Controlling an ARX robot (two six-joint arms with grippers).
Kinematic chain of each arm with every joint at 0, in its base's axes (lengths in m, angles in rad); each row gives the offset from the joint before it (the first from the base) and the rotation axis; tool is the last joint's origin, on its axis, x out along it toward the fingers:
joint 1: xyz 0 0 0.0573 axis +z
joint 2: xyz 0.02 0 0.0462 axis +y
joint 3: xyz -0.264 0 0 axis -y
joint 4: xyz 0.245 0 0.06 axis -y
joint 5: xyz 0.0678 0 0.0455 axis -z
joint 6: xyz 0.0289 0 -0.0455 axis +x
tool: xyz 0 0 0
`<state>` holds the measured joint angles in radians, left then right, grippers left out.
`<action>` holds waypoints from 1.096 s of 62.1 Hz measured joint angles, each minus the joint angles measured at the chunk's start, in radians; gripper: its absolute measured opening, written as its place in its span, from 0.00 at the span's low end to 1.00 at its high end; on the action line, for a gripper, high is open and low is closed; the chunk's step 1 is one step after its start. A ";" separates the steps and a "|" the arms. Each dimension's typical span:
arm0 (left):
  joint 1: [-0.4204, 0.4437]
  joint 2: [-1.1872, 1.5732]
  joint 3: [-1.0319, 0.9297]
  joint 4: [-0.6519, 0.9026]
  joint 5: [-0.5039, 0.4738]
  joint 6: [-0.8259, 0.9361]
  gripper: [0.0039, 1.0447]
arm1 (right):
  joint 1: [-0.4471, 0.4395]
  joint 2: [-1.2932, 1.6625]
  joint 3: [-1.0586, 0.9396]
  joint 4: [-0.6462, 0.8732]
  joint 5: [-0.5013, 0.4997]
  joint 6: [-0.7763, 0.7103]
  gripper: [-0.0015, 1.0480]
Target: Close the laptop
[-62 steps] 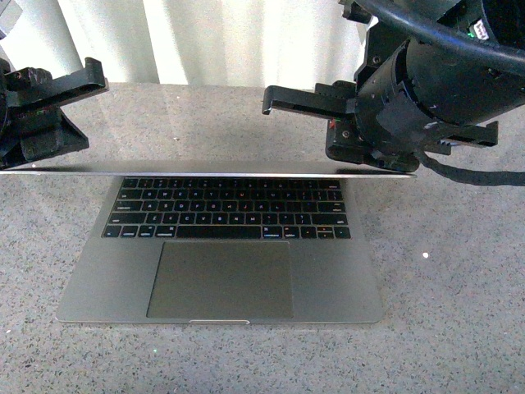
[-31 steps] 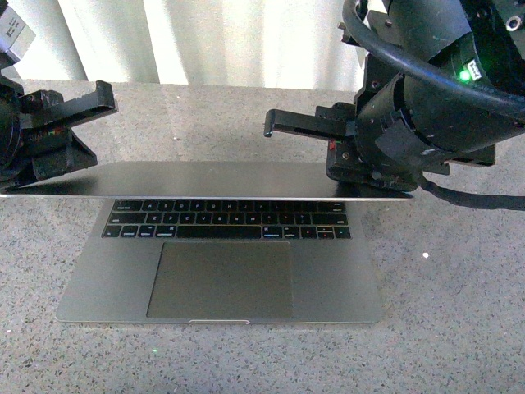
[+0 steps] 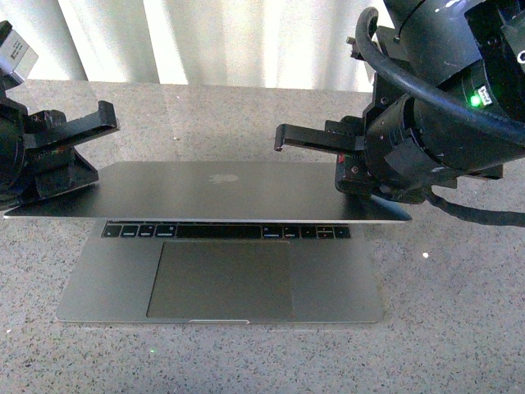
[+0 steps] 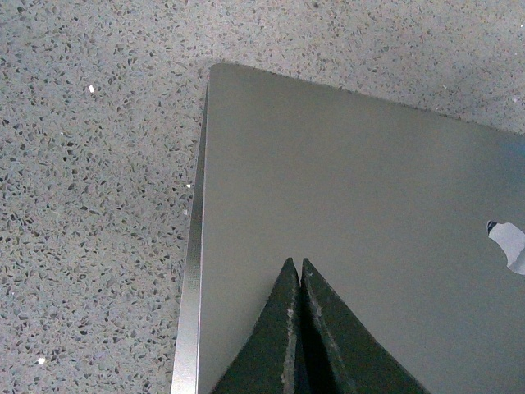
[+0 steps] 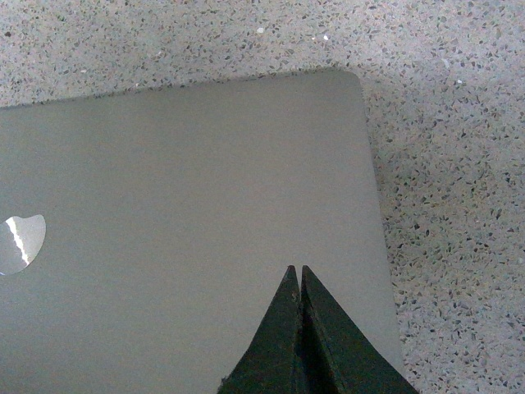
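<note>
Lying on speckled stone table (image 3: pixel 459 328): slim matte-grey metal laptop (image 3: pixel 221 193).

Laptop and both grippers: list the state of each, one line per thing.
laptop: partly closed, with the lid low over the keyboard but not yet down; the bottom key row and the trackpad are visible.
left gripper: shut, holding nothing, with its tips over the lid near one corner.
right gripper: shut, holding nothing, with its tips over the lid near the other corner.
</note>
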<state>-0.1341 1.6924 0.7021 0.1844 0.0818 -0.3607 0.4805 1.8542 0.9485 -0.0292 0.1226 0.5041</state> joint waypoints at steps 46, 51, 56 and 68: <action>0.003 0.033 -0.016 0.036 0.008 -0.009 0.03 | 0.003 0.024 -0.040 0.037 -0.011 0.023 0.01; 0.004 0.034 -0.019 0.040 0.008 -0.011 0.03 | 0.005 0.029 -0.042 0.045 -0.012 0.025 0.01; 0.005 0.035 -0.021 0.047 0.008 -0.012 0.03 | 0.006 0.033 -0.045 0.055 -0.013 0.027 0.01; 0.012 0.056 -0.025 0.070 0.016 -0.015 0.03 | 0.007 0.045 -0.056 0.076 -0.019 0.029 0.01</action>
<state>-0.1223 1.7485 0.6769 0.2546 0.0978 -0.3759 0.4873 1.8988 0.8921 0.0467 0.1032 0.5327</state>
